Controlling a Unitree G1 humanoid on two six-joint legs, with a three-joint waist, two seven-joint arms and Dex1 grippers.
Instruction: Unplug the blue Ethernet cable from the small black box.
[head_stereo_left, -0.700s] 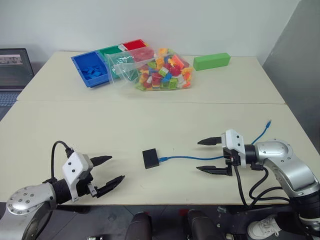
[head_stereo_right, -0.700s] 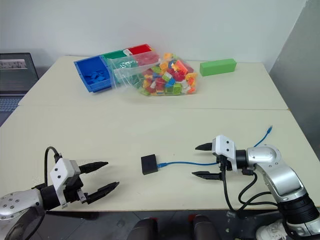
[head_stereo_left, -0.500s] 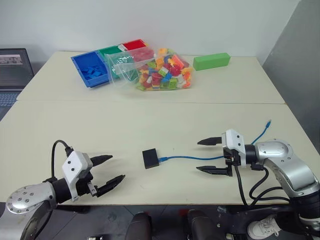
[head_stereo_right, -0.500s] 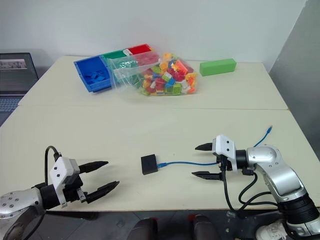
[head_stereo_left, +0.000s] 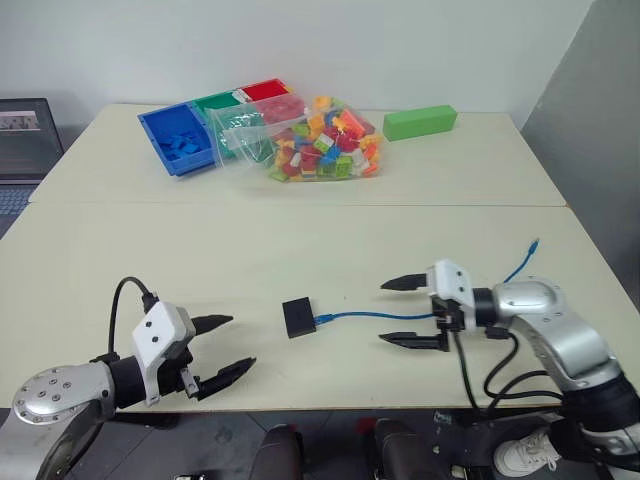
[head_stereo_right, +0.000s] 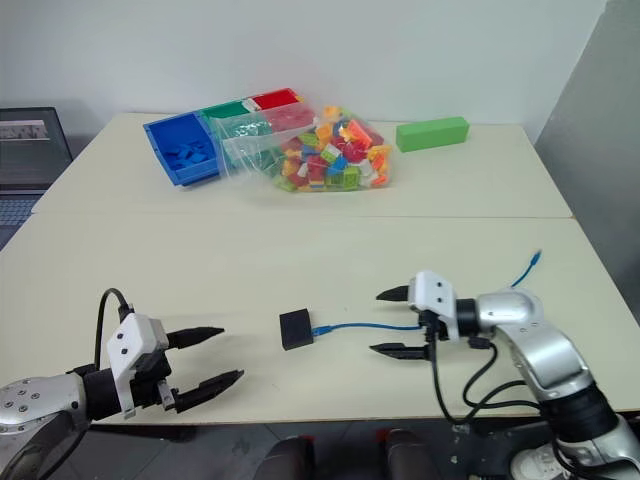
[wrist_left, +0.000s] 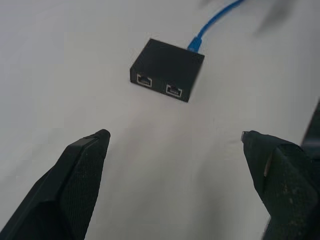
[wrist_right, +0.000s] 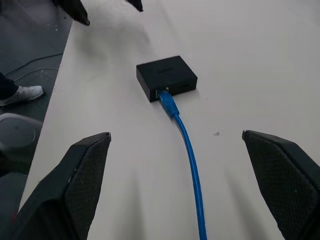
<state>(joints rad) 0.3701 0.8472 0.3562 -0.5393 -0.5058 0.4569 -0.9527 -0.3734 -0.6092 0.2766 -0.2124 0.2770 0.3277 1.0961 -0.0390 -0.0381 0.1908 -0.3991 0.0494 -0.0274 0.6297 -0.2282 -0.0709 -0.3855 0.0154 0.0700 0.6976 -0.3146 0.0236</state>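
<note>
On the pale bench (head_stereo_left: 150, 260), the box (head_stereo_left: 299, 317) lies between two wide-open, empty grippers. The cable (head_stereo_left: 375, 316) runs under the right gripper (head_stereo_left: 396, 312). The left gripper (head_stereo_left: 222, 344) should hold the box while the right pulls the plug straight out.

cable (head_stereo_left: 375, 316): blue; box (head_stereo_left: 298, 317): black; block (head_stereo_left: 420, 122): green; table (head_stereo_left: 250, 250): cream

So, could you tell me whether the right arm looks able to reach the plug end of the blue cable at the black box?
Probably yes. The right tool stands open astride the blue cable, facing the small black box, with bare table between them.
</note>
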